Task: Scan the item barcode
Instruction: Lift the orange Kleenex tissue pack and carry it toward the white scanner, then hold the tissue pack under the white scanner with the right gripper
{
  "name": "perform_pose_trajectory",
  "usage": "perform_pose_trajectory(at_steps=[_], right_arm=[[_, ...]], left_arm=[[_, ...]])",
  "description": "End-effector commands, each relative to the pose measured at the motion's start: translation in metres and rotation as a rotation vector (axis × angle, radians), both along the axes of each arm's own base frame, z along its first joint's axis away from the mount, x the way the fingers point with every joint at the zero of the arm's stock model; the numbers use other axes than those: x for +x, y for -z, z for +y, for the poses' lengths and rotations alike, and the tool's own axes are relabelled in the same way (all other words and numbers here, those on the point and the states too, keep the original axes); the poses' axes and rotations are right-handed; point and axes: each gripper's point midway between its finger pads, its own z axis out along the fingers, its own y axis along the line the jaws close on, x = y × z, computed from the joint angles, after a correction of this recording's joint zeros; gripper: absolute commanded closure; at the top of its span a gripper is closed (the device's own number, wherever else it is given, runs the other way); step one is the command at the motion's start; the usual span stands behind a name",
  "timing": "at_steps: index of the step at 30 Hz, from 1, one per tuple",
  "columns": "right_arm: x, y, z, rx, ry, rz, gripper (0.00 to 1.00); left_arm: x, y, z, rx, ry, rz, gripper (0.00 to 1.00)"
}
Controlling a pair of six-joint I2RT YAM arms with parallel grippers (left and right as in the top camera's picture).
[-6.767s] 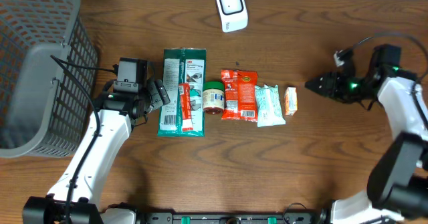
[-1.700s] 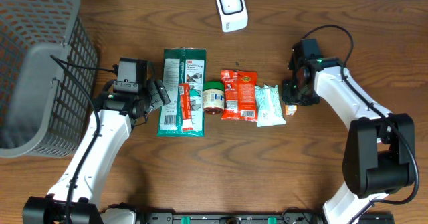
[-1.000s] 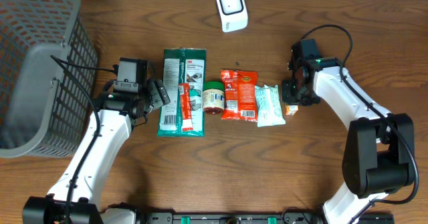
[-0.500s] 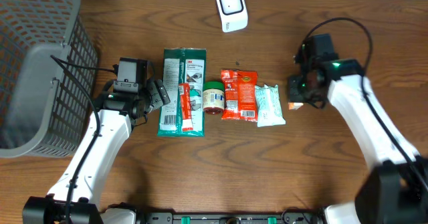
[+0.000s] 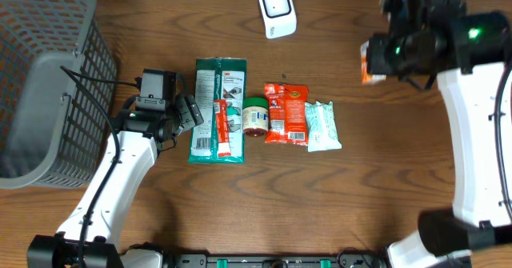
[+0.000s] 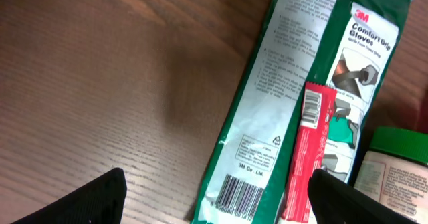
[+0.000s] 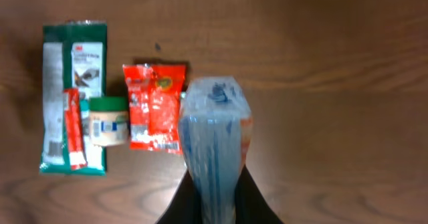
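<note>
Right gripper (image 7: 215,200): jaws pressed together on the small orange packet (image 5: 366,63), which is held clear of the table at upper right of the overhead frame. In the wrist view the packet stands end-on to the lens, so I cannot tell which face carries the barcode

Barcode scanner (image 5: 276,10): top centre of the overhead frame, well apart from the packet, to its left

Left gripper (image 5: 189,110): claw spread wide, holding nothing, just beside the green glove pack (image 5: 218,108) at centre left; I judge it plays no part in this step

Step in hand, as I judge it: carry the packet to the scanner window. To do it well:
- travel left at height, over the row of goods
- turn the wrist so a printed face, not an end, looks at the window
- present it flat and steady, fingers off the code
- keep the pinch firm; the wrap looks glossy and may slip
</note>
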Motion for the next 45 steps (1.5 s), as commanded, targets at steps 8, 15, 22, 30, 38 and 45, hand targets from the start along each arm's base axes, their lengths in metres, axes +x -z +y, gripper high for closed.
perform_pose_trajectory(at_steps=[8,15,22,30,38,45], right_arm=[[0.11,0.037,0.076,0.03,-0.118,-0.074,0.99],[0.183,0.089,0.14,0.055,-0.191,-0.219,0.99],[0.234,0.142,0.157,-0.036,-0.142,-0.329,0.99],[0.258,0.184,0.155,-0.066,-0.11,-0.352,0.99],[0.266,0.181,0.155,-0.057,-0.102,-0.386,0.99],[0.267,0.184,0.156,-0.054,-0.104,-0.385,0.99]], left_arm=[[0.004,-0.008,0.004,0.019,-0.004,-0.021,0.13],[0.004,-0.008,0.004,0.019,-0.004,-0.021,0.13],[0.004,-0.008,0.004,0.019,-0.004,-0.021,0.13],[0.004,-0.008,0.004,0.019,-0.004,-0.021,0.13],[0.004,-0.008,0.004,0.019,-0.004,-0.021,0.13],[0.004,-0.008,0.004,0.019,-0.004,-0.021,0.13]])
